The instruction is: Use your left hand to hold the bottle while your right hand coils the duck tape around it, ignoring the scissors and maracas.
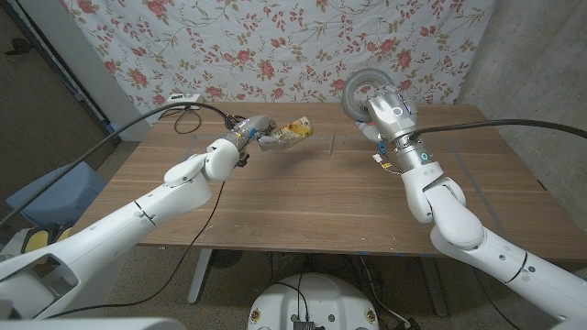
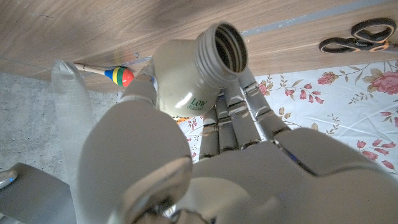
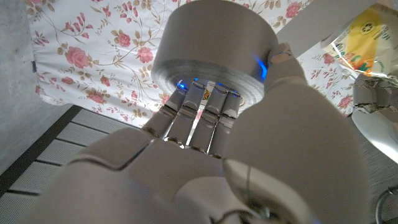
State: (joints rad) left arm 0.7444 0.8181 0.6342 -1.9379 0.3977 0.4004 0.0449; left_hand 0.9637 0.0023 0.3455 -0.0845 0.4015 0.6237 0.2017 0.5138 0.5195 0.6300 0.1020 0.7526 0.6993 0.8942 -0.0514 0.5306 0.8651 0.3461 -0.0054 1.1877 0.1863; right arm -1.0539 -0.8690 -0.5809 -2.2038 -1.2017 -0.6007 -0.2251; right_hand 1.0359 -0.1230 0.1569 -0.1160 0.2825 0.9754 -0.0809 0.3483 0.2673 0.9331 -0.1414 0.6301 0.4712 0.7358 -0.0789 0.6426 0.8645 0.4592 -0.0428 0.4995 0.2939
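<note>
My left hand grips a cream-coloured plastic bottle with a yellow label and holds it tilted above the table's back left, its base pointing toward the middle. In the left wrist view the bottle shows an open threaded neck past my left hand's fingers. My right hand holds a grey duck tape roll up over the back right, well apart from the bottle. The right wrist view has the tape roll in my right hand, with the bottle off to one side.
A maraca with coloured bands and black-handled scissors lie on the wooden table. A white box sits at the table's back left corner. A floral cloth hangs behind the table.
</note>
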